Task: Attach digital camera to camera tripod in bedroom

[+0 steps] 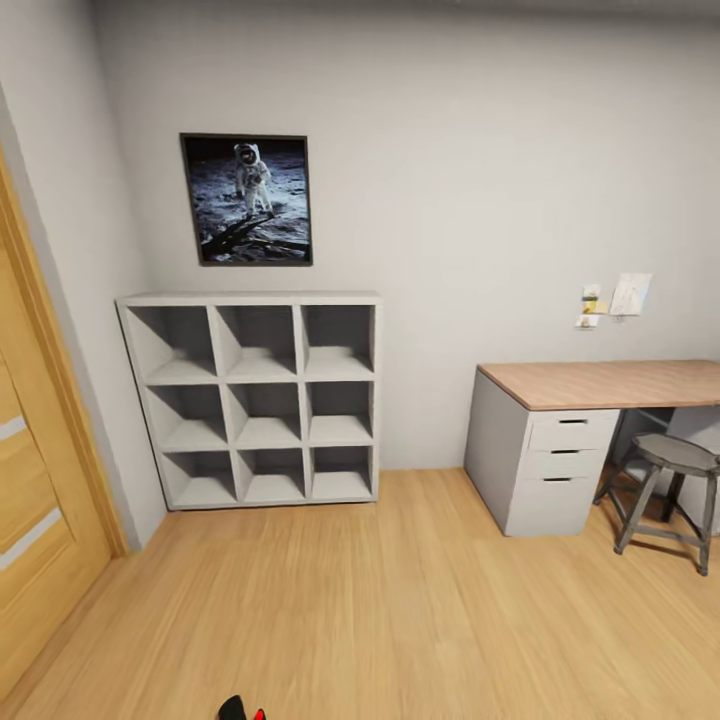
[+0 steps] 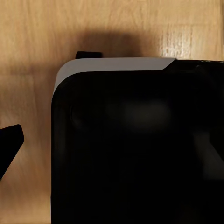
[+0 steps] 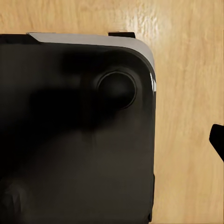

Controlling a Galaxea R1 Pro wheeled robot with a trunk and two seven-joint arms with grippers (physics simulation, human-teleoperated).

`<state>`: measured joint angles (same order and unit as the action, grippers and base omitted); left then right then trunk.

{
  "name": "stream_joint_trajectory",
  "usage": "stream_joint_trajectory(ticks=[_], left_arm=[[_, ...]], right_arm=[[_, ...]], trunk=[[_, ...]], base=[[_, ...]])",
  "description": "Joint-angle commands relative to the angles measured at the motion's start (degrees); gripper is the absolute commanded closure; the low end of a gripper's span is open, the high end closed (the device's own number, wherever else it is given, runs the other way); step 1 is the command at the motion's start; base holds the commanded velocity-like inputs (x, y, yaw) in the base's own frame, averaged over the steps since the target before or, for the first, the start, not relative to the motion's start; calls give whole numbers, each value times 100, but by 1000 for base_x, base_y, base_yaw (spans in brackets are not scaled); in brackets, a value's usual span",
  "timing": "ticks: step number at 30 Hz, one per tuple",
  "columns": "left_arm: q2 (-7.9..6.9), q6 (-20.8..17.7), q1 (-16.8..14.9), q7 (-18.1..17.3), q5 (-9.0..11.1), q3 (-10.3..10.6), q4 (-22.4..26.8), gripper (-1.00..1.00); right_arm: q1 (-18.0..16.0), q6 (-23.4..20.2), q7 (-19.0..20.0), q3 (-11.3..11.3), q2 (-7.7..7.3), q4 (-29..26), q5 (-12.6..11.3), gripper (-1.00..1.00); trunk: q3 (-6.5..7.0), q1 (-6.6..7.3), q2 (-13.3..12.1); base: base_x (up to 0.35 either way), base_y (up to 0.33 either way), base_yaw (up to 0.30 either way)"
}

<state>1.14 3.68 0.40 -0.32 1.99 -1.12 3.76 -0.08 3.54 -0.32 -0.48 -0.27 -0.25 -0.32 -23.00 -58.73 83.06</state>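
shelf unit [image 1: 262, 400]: 9 cubbies | desk [image 1: 600, 384]: 1 | stool [image 1: 672, 485]: 1 | jaws: cannot tell

The floor [image 1: 400, 600] was light wood with a smooth, faintly glossy grain. Left of it, the door [image 1: 35, 520] was warmer wood. The cubby shelf [image 1: 260, 400] looked matt white. The desk [image 1: 600, 383] had a wood top over matt drawers. The robot's base [image 3: 74, 140] was glossy black plastic.
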Motion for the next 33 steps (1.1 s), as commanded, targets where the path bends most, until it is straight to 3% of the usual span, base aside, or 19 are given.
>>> stream_joint_trajectory(ticks=[1, 20, 33], left_arm=[[1, 7, 4, -3, 21, -10, 10, -100], [1, 1, 4, -3, 21, -7, 10, -100], [1, 8, 4, -3, 21, -9, 10, -100]], right_arm=[[-1, 15, -3, -4, 0, -1, -3, -100], [-1, 13, -3, -4, 0, 0, 4, -100], [0, 14, -3, 34, 0, -1, 67, -100]], trunk=[[-4, 0, 2], [-4, 0, 2], [-4, 0, 2]], base=[[0, 0, -240], [0, 0, -237], [0, 0, -34]])
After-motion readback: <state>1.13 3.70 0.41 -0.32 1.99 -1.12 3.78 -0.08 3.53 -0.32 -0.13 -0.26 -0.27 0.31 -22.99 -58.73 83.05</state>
